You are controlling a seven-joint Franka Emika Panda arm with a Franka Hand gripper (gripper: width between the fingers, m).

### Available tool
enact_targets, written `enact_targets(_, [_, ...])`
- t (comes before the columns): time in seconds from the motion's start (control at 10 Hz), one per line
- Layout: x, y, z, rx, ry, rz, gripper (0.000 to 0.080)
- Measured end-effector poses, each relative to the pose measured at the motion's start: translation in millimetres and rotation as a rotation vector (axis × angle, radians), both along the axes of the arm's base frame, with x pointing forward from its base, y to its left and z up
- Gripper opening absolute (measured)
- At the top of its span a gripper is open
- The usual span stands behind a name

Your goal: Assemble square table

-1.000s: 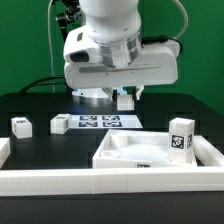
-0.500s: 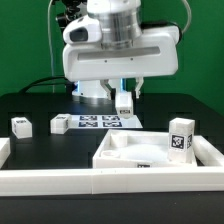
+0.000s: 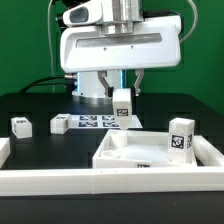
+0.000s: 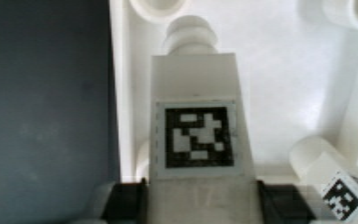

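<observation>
The square table top [image 3: 128, 150] is a white slab with a raised rim, lying at the front right of the black table. One tagged leg [image 3: 180, 135] stands upright on its right corner. My gripper [image 3: 121, 92] is shut on another white leg [image 3: 123, 108], which hangs above the slab's far edge. In the wrist view this held leg [image 4: 197, 100] shows its tag, with a dark finger [image 4: 130, 202] on each side of it and the white slab [image 4: 309, 70] beneath. Two more legs [image 3: 20, 125] [image 3: 60, 124] lie at the exterior view's left.
The marker board [image 3: 92, 122] lies flat behind the slab. White barrier rails run along the front [image 3: 90, 181] and up the exterior view's right side [image 3: 212, 152]. In the wrist view the standing leg [image 4: 336, 172] is close beside the held one.
The arm has carried the held leg from over the marker board toward the slab's far edge, coming nearer the exterior camera. The grip has not changed.
</observation>
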State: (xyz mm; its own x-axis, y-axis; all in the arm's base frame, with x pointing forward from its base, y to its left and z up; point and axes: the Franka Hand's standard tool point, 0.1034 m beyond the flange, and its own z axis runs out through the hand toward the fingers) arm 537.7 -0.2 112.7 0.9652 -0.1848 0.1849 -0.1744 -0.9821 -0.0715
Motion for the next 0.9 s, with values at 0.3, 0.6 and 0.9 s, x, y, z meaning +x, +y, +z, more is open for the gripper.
enact_targets(0.3, [12.4, -3.4, 7.3, -0.068, -0.212, 0.008, 0.0290])
enact_targets(0.6, [11.9, -3.6, 4.9, -0.074, -0.224, 0.009, 0.0290])
enact_targets(0.9, [17.9, -11.1, 3.7, -0.085, -0.222, 0.027, 0.0290])
